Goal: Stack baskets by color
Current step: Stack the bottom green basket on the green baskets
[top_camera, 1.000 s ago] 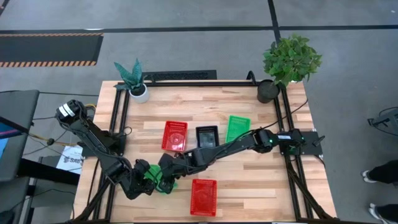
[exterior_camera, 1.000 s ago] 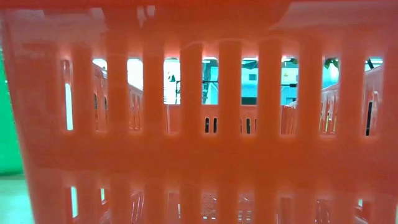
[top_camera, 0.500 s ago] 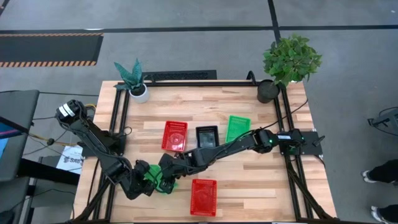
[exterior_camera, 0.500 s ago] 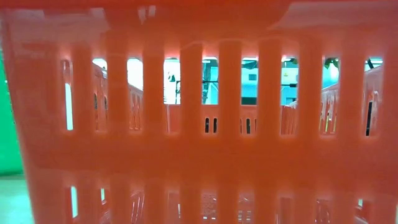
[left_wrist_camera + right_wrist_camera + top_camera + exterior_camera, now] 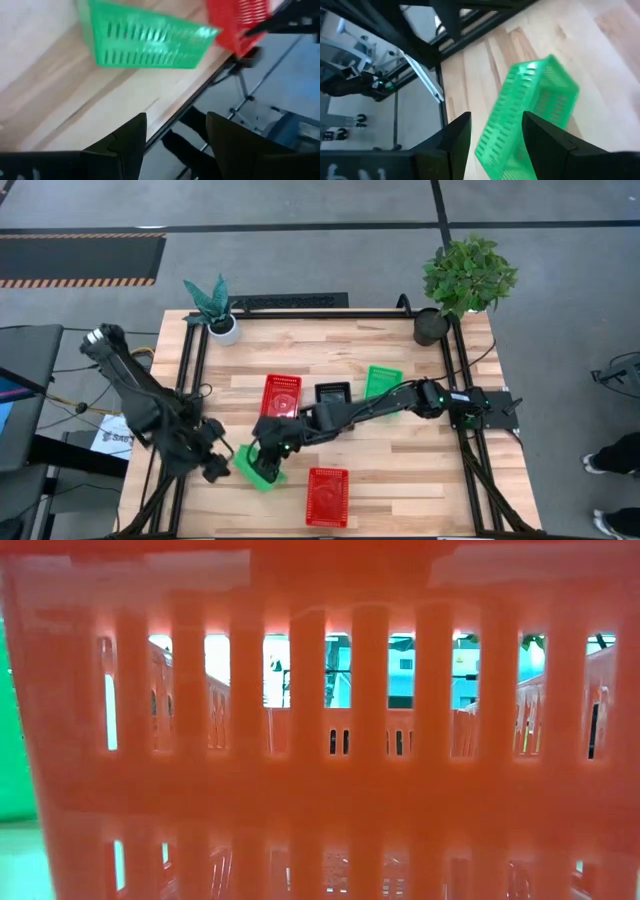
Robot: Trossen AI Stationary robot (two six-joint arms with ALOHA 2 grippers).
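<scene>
Both hands spread and empty beside a tilted green basket

The right hand [image 5: 270,463] hung fingers apart over the green basket [image 5: 254,467], holding nothing; the left hand [image 5: 214,467], also spread, sat just beside it near the table's [image 5: 400,480] front-left edge. The basket's long axis ran diagonally. Counted from above: two green, two red, one black basket, plus two potted plants.

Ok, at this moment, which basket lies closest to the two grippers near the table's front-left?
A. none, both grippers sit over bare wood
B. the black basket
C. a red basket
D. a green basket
D: in the high view a green basket lies between the left gripper and the right gripper, both open and neither holding it.
</scene>
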